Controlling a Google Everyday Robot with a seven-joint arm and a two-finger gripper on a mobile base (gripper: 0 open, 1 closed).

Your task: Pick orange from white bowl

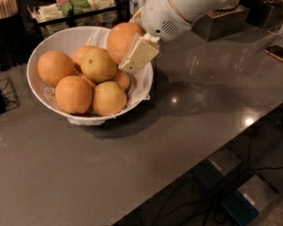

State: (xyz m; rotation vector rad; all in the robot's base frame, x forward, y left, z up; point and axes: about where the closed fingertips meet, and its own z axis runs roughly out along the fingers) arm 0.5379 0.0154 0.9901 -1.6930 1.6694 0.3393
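The white bowl (29,74), lined with crinkled white paper, stands on the grey counter at the left. It holds several oranges, such as a deep-orange one (54,67) at the left and another (74,94) in front. A paler one with a dark stem dot (98,65) and a yellowish one (109,98) lie among them. My gripper (126,55) is shut on one orange (121,39) and holds it above the bowl's right side, clear of the other fruit. One cream finger (139,55) shows in front of it; the other is hidden behind it.
A tray of packets (75,6) and a cup of wooden sticks (2,4) stand behind the bowl. Metal boxes (221,20) sit at the back right. A phone (279,54) lies at the right. The counter's edge runs diagonally across the front right.
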